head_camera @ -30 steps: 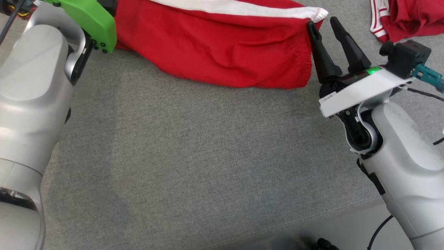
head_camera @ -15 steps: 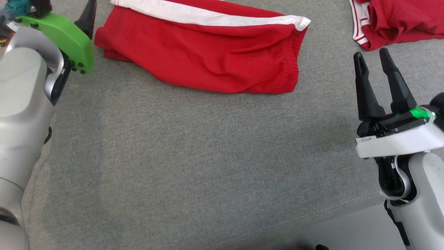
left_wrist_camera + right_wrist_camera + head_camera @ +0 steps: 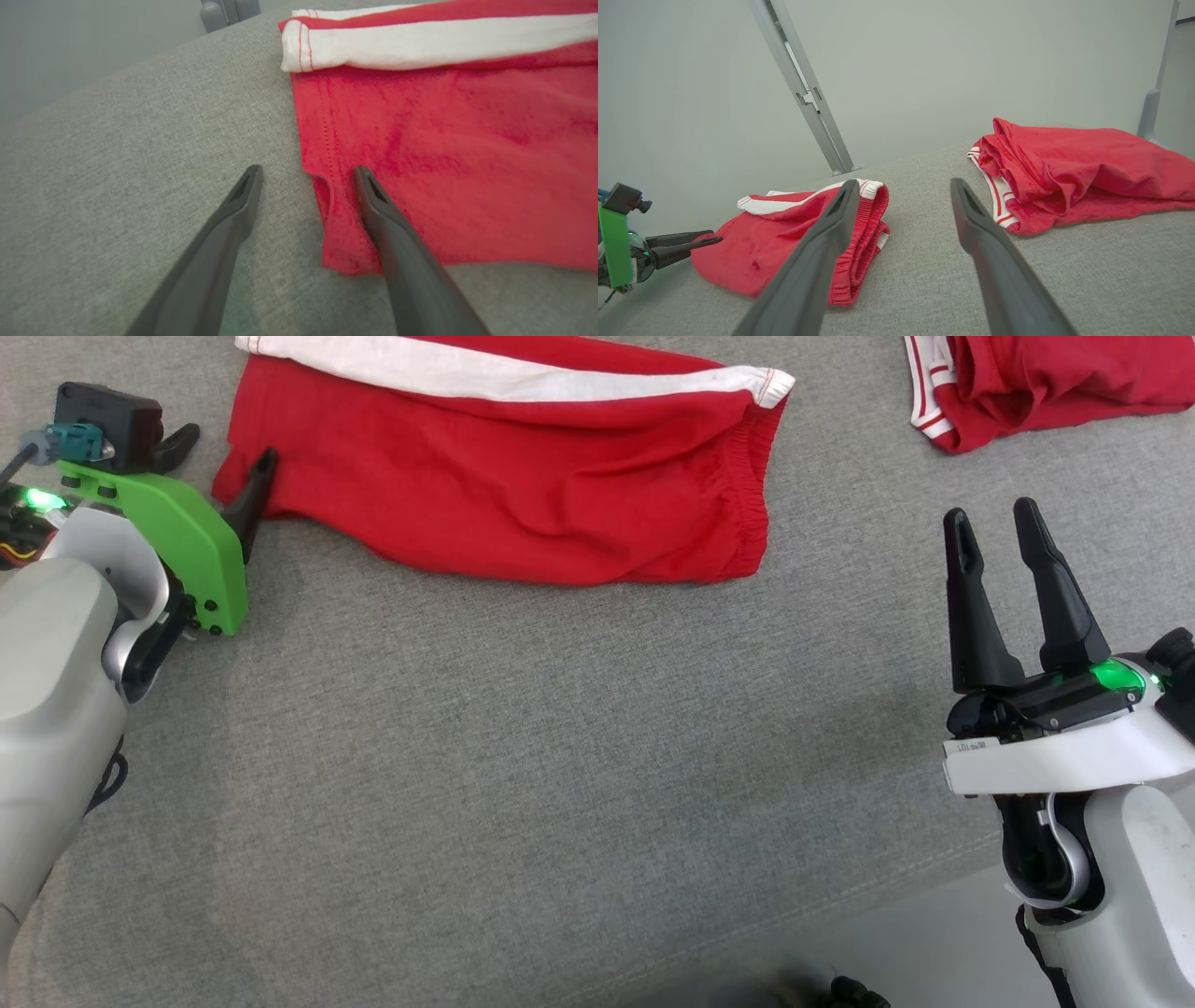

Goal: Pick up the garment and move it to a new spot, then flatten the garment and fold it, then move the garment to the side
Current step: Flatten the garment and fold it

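In the head view, the left gripper [image 3: 228, 443] is holding its two dark fingers apart, with a garment's corner partly between them. The folded red garment [image 3: 523, 476] is lying just to its right on the grey cushion [image 3: 560, 756], and the gripper's right finger is sitting at the garment's near left corner; contact cannot be told from here. The white stripe [image 3: 485, 378] is running along the garment's far edge. The right gripper [image 3: 991, 513] is hovering with its fingers spread and empty. The garment's elastic waistband end is lying ahead of it and to its left, clearly apart from it. A second red garment [image 3: 1027, 378] is lying ahead of this gripper, near the view's top edge.

In the left wrist view, the left gripper [image 3: 307, 171] is standing open over the cushion. Its right finger is lying over the garment's [image 3: 467, 140] hemmed corner, while its left finger is over bare grey fabric. The white stripe [image 3: 444, 42] is lying farther ahead and to the right.

In the right wrist view, the right gripper [image 3: 904, 183] is standing wide apart, gripping nothing. The garment [image 3: 761, 247] is lying ahead of it on the left, partly behind its left finger. The second red garment [image 3: 1078, 163] is lying ahead on the right. A slanted metal post [image 3: 808, 98] is rising beyond the cushion.
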### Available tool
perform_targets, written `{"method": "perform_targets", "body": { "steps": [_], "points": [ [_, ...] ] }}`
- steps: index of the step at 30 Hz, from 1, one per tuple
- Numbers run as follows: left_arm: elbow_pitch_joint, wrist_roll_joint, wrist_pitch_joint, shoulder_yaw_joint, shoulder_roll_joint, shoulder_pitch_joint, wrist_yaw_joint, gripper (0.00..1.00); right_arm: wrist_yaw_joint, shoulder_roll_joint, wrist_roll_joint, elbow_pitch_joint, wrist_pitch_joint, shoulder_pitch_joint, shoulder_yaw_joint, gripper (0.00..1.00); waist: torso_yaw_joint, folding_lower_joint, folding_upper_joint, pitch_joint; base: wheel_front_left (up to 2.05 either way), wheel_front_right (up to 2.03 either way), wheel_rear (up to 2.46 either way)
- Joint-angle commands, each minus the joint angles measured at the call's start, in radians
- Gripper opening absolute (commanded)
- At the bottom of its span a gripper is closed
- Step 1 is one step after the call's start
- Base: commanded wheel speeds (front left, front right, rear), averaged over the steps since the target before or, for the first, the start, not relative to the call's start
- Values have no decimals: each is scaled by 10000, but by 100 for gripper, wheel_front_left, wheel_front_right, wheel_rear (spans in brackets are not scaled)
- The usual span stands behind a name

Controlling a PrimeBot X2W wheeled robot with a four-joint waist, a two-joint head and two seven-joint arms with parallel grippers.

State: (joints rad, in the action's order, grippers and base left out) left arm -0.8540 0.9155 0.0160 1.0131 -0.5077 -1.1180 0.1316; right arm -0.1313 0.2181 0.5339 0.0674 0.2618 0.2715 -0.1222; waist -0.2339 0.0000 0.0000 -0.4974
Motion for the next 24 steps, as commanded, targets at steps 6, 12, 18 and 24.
{"method": "perform_targets", "body": {
  "steps": [6,12,18,24],
  "points": [
    [-86,805,-640,354,143,452,-18,100,15,47,-140,-134,38,105,-29,100,34,0,0,88,0,0,0],
    [529,1430,-666,711,248,513,-2,0,13,81,-222,-180,38,-84,79,100,208,0,0,306,0,0,0],
    [582,1683,-246,933,302,462,-4,0,15,112,-268,-225,-3,-192,43,100,422,0,0,627,0,0,0],
    [772,1986,394,1068,426,712,-4,0,15,72,-335,-325,-88,-471,175,100,747,0,0,1207,0,0,0]
  ]
}}
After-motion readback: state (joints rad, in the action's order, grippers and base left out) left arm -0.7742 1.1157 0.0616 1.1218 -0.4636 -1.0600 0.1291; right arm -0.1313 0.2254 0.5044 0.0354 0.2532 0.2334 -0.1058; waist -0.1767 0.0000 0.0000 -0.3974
